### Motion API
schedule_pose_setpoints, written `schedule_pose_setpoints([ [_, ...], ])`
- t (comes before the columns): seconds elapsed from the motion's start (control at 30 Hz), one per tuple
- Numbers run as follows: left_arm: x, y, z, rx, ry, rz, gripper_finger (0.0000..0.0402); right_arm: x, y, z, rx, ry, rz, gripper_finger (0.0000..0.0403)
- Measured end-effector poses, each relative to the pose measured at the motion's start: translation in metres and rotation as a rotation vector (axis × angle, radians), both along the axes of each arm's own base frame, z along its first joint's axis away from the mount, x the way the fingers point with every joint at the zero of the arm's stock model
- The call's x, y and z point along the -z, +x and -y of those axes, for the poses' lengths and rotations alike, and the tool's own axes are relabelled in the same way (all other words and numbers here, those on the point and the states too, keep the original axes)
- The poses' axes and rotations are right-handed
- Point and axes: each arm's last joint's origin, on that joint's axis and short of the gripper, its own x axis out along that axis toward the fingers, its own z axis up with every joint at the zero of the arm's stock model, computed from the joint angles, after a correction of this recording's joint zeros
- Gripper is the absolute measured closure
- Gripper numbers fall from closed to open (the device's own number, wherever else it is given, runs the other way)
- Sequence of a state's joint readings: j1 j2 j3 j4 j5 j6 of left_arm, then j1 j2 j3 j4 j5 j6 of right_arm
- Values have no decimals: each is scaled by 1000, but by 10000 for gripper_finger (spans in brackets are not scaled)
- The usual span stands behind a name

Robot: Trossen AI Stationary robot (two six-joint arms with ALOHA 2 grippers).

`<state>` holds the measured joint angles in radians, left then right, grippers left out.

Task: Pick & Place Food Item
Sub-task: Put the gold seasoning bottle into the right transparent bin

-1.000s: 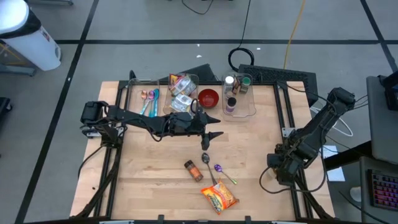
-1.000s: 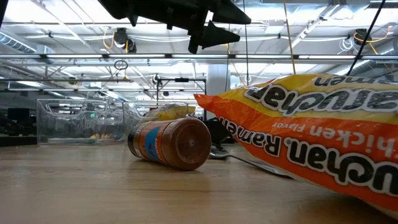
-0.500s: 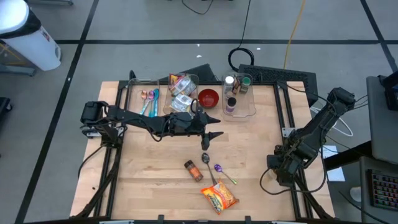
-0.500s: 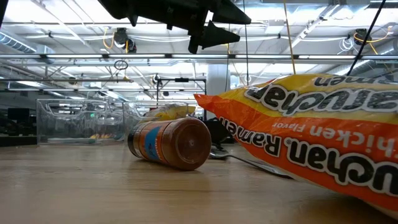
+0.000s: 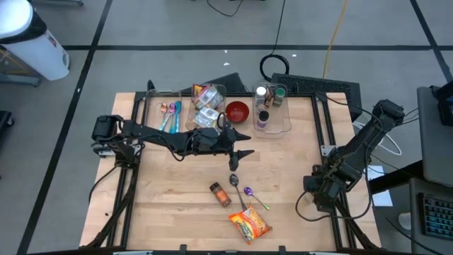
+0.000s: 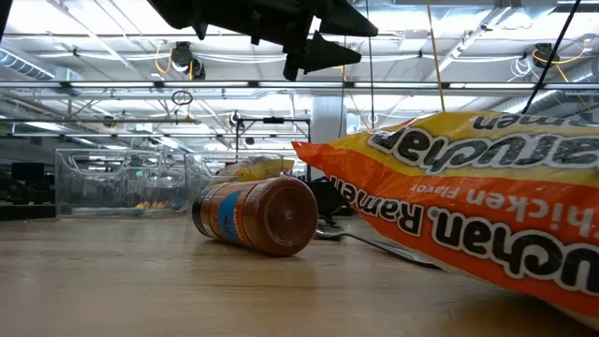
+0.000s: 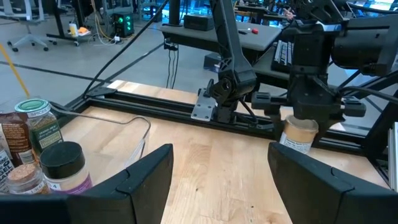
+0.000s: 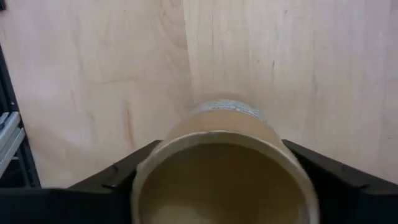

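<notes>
Notably, the tan canister (image 8: 224, 163) is the one thing in the figure whose situation has changed. Over the last second the fingers of the right gripper (image 8: 225, 177) have drawn in, and they now lie against both flanks of it. This is read as the grasp being made, with the lift not yet begun. Across the overhead and table-level views no arm or object has otherwise shifted.

Position is given relative to the ramen packet (image 5: 249, 224). The canister sits well apart from the packet, out toward the right-hand edge of the table. It is there under the right gripper (image 5: 316, 193) and close by that arm's base. In the overhead view the arm hides the canister.

In appearance it is a plain cylinder, cardboard-tan in colour. The right wrist view shows it end-on, with a raised rim around a slightly sunken face of the same colour. The left wrist view shows the canister (image 7: 300, 134) upright, with a pale label band on its lower body and the right gripper directly over it. Whether its base rests on the wood cannot be told.

The left gripper (image 5: 244, 146) hovers beyond the ramen packet, toward the clear bins (image 5: 208, 105) at the far side. Its fingers stand well apart and hold nothing, as the bare wood between them in its own wrist view shows.

Nearer the ramen packet lie a brown spice bottle (image 5: 220, 193) on its side and a purple spoon (image 5: 251, 194) (none of these is engaged).

For the task, the pick is judged to be at the moment of closure, so placement remains entirely ahead.
</notes>
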<state>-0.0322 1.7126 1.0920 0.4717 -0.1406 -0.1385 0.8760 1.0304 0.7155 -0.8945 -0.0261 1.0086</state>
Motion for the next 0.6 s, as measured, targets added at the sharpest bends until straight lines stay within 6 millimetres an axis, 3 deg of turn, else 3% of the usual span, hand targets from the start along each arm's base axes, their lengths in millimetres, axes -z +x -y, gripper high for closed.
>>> schedule_pose_setpoints([
  [0.07, 0, 0, 0, 0, 0, 0, 130, 0, 0, 1, 5, -1, 1, 131],
  [0.3, 0, 0, 0, 4, 26, -1, 130, -1, 18, 14, 78, 39, 3, 131],
  [0.6, 0, 0, 0, 15, 102, -9, 130, -16, 56, 53, 120, 140, 110, 131],
])
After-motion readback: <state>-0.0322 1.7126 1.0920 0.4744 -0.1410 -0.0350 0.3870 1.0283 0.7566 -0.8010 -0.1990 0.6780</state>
